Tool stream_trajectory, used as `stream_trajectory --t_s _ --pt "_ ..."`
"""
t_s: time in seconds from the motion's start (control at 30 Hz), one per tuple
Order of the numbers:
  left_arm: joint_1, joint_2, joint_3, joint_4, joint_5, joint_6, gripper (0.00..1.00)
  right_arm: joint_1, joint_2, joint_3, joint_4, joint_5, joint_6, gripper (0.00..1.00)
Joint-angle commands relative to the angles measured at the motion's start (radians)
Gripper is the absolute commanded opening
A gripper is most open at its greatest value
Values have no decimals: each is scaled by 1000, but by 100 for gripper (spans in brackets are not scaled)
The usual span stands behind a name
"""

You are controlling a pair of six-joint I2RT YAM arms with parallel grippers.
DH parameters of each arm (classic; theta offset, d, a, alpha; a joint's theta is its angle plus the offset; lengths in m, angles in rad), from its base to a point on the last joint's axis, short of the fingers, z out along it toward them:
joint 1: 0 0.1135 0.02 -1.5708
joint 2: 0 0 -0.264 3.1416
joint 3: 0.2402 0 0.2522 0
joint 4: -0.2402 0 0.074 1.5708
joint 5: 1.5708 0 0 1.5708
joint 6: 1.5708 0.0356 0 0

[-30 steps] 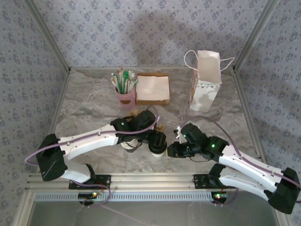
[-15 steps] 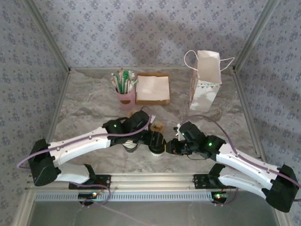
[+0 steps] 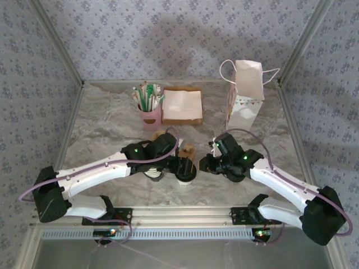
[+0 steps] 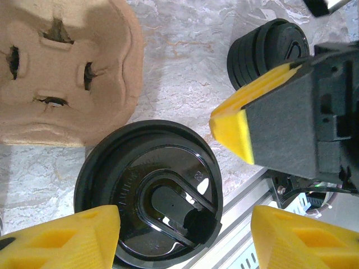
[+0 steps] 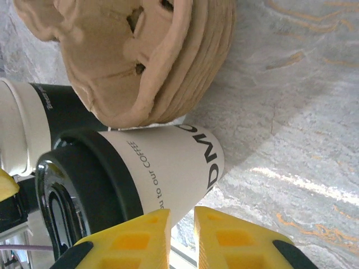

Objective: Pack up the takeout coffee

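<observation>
The coffee cup (image 5: 168, 168) stands upright on the tabletop (image 3: 112, 134), near its front edge and about midway across. It has its black lid (image 4: 148, 190) on, and a pulp cup carrier (image 5: 140, 61) sits close against it at 12 o'clock. A stack of open cups (image 3: 154, 175) is just beside it at 9 o'clock.

The left gripper (image 4: 185, 224) hangs over the lid with its jaws spread and nothing pinched. If they close at lid height rather than on the paper wall, the lid may pop off or the cup may squirt out sideways.

The right gripper (image 5: 182, 224) sits at the cup's 3 o'clock, its jaws almost pressed together and empty, with the tips very near the wall. A small drift could tip the cup or knock the left fingers. A pile of spare lids (image 4: 269, 50) crowds that side too.

The paper bag (image 3: 245, 103) stands well apart at 1 o'clock. Its narrow mouth could catch the cup's base, and the bag itself looks light enough to topple.
</observation>
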Motion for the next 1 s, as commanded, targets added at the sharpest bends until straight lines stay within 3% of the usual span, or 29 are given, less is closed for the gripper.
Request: stream_trajectory --t_s 0.0,0.1,0.2,0.3,0.43,0.6,0.97 --pt "2 -3 15 -22 -8 -4 63 -13 -21 51 -50 -8 -42 20" --pt "2 -5 16 -26 -9 -1 61 -6 -81 33 -59 -6 -3 14" --pt "2 6 25 -37 -7 7 53 22 -150 -5 -38 -18 62 1" --pt "2 36 44 -55 -1 18 40 69 -193 -40 7 -27 130 0" --pt "1 63 49 -50 16 22 31 137 -206 -69 71 -20 200 0" --pt "-2 58 36 -45 18 14 27 197 -205 -74 87 23 249 0" --pt "-4 34 14 -44 10 2 26 215 -213 -117 149 60 348 0"
